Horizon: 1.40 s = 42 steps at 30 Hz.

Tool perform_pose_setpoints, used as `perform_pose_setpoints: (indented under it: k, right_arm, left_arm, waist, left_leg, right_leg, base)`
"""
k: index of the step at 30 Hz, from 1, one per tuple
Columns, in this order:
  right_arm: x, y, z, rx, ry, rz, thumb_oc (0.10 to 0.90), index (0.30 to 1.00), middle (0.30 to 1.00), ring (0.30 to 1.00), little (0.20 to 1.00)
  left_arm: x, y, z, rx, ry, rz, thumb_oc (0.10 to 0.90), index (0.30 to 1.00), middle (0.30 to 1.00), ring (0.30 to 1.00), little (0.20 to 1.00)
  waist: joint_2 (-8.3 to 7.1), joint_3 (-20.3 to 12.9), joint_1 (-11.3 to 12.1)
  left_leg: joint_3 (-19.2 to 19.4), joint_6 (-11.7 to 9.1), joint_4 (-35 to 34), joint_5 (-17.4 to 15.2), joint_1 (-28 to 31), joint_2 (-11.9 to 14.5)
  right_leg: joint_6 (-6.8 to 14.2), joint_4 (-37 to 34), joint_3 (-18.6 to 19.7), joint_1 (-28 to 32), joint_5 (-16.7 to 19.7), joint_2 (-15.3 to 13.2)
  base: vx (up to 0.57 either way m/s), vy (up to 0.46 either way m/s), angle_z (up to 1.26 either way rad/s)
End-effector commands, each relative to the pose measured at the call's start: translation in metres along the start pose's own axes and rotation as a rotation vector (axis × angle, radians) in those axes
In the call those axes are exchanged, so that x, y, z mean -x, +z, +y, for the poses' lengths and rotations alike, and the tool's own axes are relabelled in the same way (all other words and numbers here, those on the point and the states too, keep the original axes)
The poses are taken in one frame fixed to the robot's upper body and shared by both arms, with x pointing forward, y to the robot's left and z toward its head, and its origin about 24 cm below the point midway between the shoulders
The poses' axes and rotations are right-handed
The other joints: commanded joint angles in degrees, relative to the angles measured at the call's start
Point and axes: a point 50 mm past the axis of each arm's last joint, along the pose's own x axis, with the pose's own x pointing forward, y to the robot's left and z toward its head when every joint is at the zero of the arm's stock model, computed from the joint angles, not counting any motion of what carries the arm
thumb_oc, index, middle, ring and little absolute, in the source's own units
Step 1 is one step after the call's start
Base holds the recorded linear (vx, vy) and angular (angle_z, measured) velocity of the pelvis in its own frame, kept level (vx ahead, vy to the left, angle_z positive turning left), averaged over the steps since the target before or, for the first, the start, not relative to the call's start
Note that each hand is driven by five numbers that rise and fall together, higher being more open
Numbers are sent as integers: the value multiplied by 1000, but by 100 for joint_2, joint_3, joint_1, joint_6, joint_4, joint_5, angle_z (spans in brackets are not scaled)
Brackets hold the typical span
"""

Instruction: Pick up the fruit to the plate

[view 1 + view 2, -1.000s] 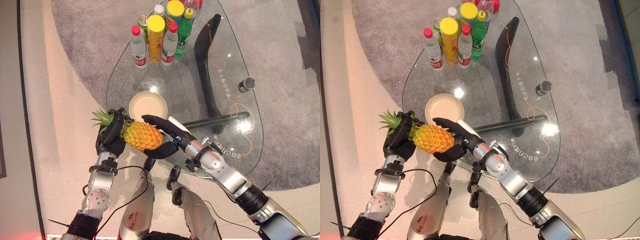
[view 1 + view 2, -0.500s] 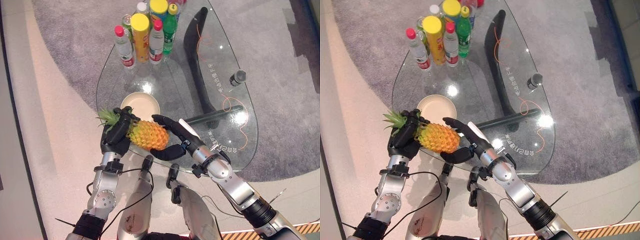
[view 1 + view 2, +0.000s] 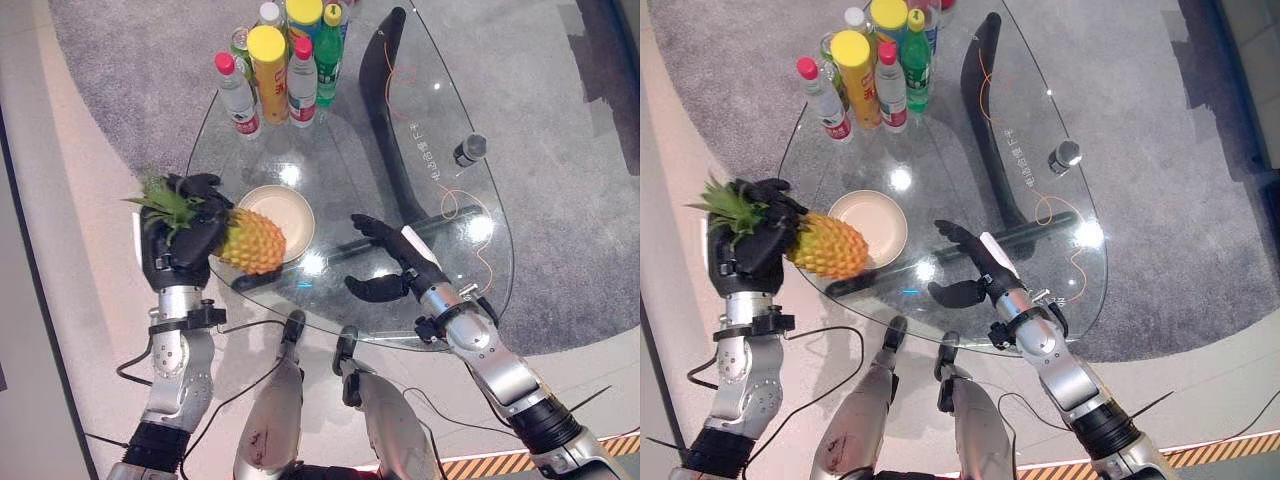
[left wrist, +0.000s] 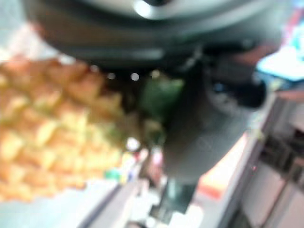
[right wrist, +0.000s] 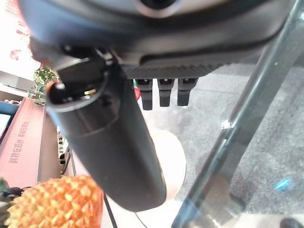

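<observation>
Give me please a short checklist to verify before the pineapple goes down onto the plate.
1. Left hand curled round the pineapple at its leafy end: ok.
2. Right hand open and apart from the fruit: ok.
3. Plate holds nothing: ok.
4. Pineapple lined up with the plate: not ok, only its tip overlaps the plate's near rim.
5. Bottles stand well beyond the plate: ok.
6. Height above the glass table: still high.

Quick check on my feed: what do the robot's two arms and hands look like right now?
Both arms are silver-grey metal segments with black joints. The left hand and right hand are dark, with black fingers; a white cover runs along the right hand's back.
</observation>
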Motion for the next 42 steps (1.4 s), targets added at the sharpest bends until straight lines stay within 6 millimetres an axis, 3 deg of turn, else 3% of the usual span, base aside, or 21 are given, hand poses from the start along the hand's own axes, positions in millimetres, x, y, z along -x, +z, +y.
perform_pose_setpoints:
  k: [1, 8, 18, 25, 31, 42]
  right_arm:
    - [-1, 41, -4, 0, -13, -205, 800, 900, 900, 900, 900]
    - [-3, 42, -4, 0, 6, -202, 800, 900, 900, 900, 900]
    - [-17, 48, 12, -37, 105, -193, 800, 900, 900, 900, 900]
    - [-24, 49, 27, -58, 187, -186, 800, 900, 900, 900, 900]
    - [-30, 53, 30, -48, 240, -184, 800, 900, 900, 900, 900]
    - [-31, 52, 36, -22, 353, -154, 800, 900, 900, 900, 900]
  left_arm:
    - [-17, 62, -33, 6, -155, -412, 100, 300, 300, 300, 200]
    - [-22, 65, -34, -51, -103, -462, 100, 300, 300, 300, 200]
    - [-36, 51, -42, -155, 10, -498, 100, 300, 300, 300, 200]
    - [-51, 45, -49, -171, 70, -549, 100, 300, 300, 300, 200]
    - [-68, 44, -49, -227, 142, -597, 100, 300, 300, 300, 200]
    - [-81, 44, -49, -239, 238, -677, 100, 300, 300, 300, 200]
  waist:
    - [-115, -139, -131]
    - [-104, -139, -202]
    - [-203, -139, -329]
    - [-263, -139, -488]
    - [-292, -139, -633]
    - [-295, -139, -838]
  left_leg:
    - [-116, 298, 654, -620, -260, -349]
    - [-71, 266, 719, -607, -393, -331]
    - [-16, 220, 862, -575, -785, -305]
    - [54, 189, 995, -552, -1178, -284]
    - [134, 168, 1150, -553, -1531, -277]
    - [265, 135, 1372, -608, -2001, -229]
  right_leg:
    - [208, -53, -119, 98, 319, -2]
    - [201, 35, -106, -45, 302, -8]
    - [204, 194, -88, -444, 317, 24]
    - [206, 335, -32, -887, 354, 53]
    - [221, 455, 42, -1265, 377, 64]
    - [236, 683, 178, -1834, 370, 104]
  base:
    - [0, 0, 0]
    - [-7, 20, -3]
    - [-5, 6, -3]
    - [-27, 35, -4]
    - [-37, 62, -9]
    - [-23, 86, -8]
